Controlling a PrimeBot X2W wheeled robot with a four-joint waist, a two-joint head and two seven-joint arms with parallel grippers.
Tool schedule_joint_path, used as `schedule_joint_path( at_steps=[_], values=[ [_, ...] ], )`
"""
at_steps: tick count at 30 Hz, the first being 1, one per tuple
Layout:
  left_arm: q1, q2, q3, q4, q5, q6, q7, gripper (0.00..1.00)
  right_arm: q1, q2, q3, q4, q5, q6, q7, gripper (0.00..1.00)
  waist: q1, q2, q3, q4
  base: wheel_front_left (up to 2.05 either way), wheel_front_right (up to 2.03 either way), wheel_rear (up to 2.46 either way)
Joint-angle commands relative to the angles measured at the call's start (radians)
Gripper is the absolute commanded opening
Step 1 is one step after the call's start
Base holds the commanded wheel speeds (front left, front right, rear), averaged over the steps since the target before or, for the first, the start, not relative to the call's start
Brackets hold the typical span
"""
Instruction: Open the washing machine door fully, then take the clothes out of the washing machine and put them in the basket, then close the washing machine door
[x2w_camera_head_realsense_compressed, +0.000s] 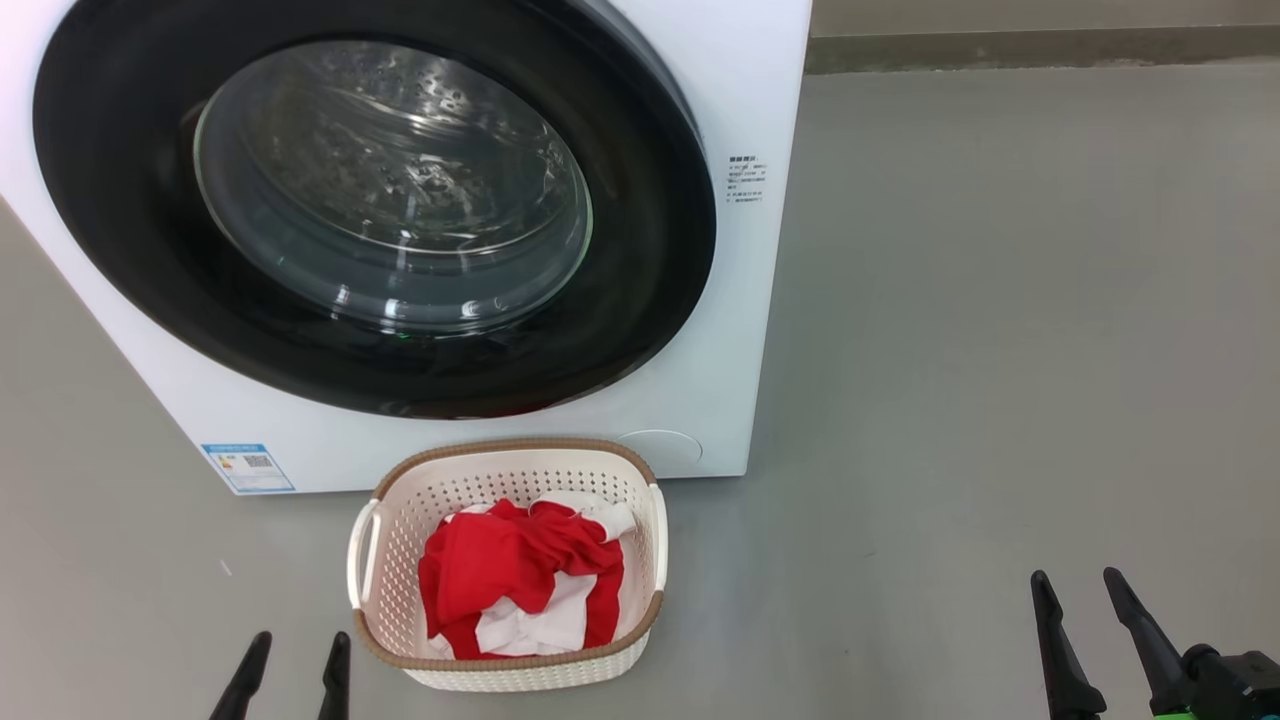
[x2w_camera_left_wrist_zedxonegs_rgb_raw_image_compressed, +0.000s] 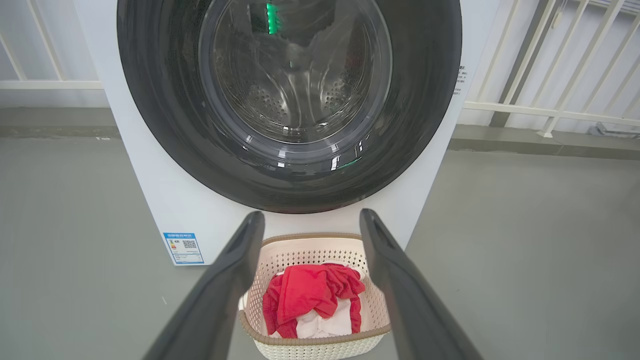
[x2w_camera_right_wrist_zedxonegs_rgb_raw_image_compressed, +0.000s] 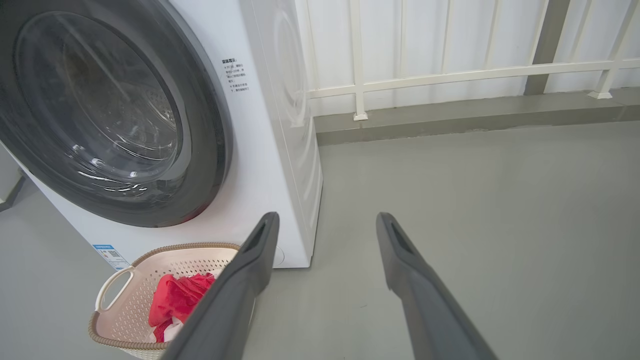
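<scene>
The white washing machine (x2w_camera_head_realsense_compressed: 700, 400) stands on the floor with its round black door (x2w_camera_head_realsense_compressed: 640, 250) lying flat against the front, shut. Through the glass I see the bare steel drum (x2w_camera_left_wrist_zedxonegs_rgb_raw_image_compressed: 300, 90). In front of it sits the cream basket (x2w_camera_head_realsense_compressed: 400, 510) holding the red and white clothes (x2w_camera_head_realsense_compressed: 510, 580). My left gripper (x2w_camera_head_realsense_compressed: 295, 645) is open, low at the left of the basket, nothing between its fingers. My right gripper (x2w_camera_head_realsense_compressed: 1075, 585) is open over bare floor far to the right. The left wrist view looks over the basket (x2w_camera_left_wrist_zedxonegs_rgb_raw_image_compressed: 380, 320) at the door (x2w_camera_left_wrist_zedxonegs_rgb_raw_image_compressed: 165, 125).
Grey floor (x2w_camera_head_realsense_compressed: 1000, 350) spreads wide to the right of the machine. A white railing (x2w_camera_right_wrist_zedxonegs_rgb_raw_image_compressed: 450, 75) and a low kerb (x2w_camera_right_wrist_zedxonegs_rgb_raw_image_compressed: 450, 115) run behind it. A blue label sticker (x2w_camera_head_realsense_compressed: 247, 467) marks the machine's lower left front.
</scene>
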Motion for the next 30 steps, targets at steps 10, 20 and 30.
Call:
schedule_joint_path(
  at_steps=[10, 20, 30],
  values=[
    [0.002, -0.022, 0.006, 0.023, 0.002, 0.001, 0.007, 0.0, 0.0, 0.012, 0.007, 0.029, 0.002, 0.0, 0.003, 0.0, 0.0, 0.0, 0.003, 0.001, 0.0, 0.0, 0.0],
    [-0.012, -0.035, 0.007, 0.046, -0.089, 0.001, 0.033, 0.0, -0.015, 0.02, 0.008, 0.049, 0.089, 0.0, 0.029, 0.0, 0.0015, 0.0, 0.001, 0.001, 0.0, 0.0, 0.0],
    [-0.032, -0.038, 0.013, 0.05, -0.198, 0.0, 0.061, 0.0, -0.037, 0.02, 0.006, 0.048, 0.192, 0.0, 0.058, 0.0, 0.0001, 0.0, 0.002, 0.0, 0.0, 0.0, 0.0]
  ],
)
